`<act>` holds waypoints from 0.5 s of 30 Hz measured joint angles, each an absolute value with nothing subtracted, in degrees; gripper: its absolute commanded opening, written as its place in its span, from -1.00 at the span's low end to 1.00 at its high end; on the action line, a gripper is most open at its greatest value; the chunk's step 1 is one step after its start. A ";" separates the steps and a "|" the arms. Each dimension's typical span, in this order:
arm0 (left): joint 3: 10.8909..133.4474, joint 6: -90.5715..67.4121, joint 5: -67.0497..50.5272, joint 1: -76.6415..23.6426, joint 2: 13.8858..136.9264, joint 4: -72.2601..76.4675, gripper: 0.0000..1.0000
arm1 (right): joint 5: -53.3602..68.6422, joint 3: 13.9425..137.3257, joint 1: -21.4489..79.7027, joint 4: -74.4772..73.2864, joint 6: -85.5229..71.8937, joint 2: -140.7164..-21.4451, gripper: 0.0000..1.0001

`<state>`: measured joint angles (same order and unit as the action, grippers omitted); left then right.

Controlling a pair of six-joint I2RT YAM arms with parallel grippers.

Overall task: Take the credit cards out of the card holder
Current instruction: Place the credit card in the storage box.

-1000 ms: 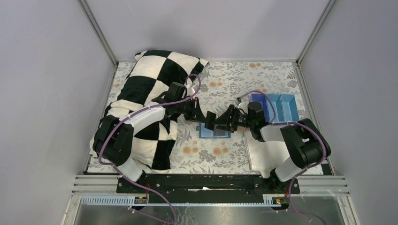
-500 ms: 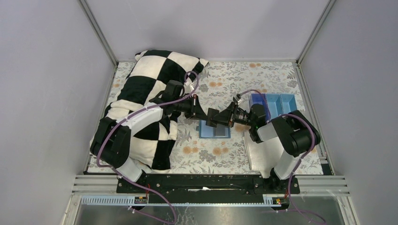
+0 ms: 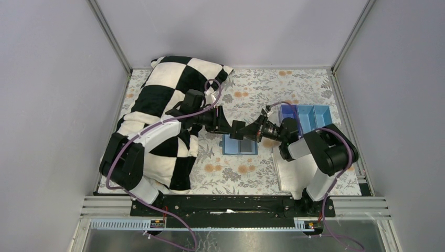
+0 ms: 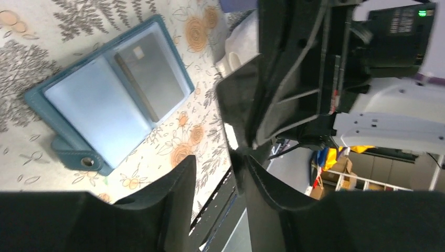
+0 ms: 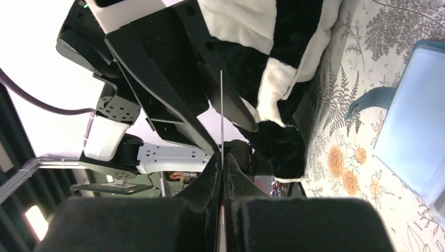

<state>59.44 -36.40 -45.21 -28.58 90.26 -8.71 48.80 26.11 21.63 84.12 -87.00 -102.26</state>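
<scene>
The card holder lies open and flat on the flowered cloth, and in the left wrist view the card holder shows one grey credit card in its right pocket. Above it, a dark credit card hangs between the two grippers. My right gripper is shut on that card, which appears edge-on as a thin line rising from the right gripper. My left gripper faces it from the left. In its own view the left gripper is open, the card's edge close by one finger.
A black-and-white checkered cushion fills the left side under the left arm. A bright blue compartment tray stands at the right, and a white cloth lies in front of it. Grey walls enclose the table.
The left gripper has let go of the dark card and opened. The right gripper has shut on that card. Both grippers rose slightly above the holder.
</scene>
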 measured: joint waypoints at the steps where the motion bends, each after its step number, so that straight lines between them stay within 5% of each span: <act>1: 59.64 -35.90 -44.01 -28.60 89.93 -9.96 -0.12 | 48.71 26.13 21.63 82.17 -85.52 -100.82 -1.00; 7: 62.94 -32.38 -31.46 -28.58 84.20 -19.81 0.13 | 41.60 37.06 21.04 37.56 -59.88 -84.34 -1.00; 11: 64.49 -30.39 -24.62 -28.18 77.14 -23.27 0.14 | 19.66 57.98 20.84 2.13 -40.53 -80.53 -1.00; 15: 64.97 -29.32 -20.64 -28.01 71.81 -23.75 0.13 | -4.58 68.14 20.67 -18.04 -32.32 -80.42 -1.00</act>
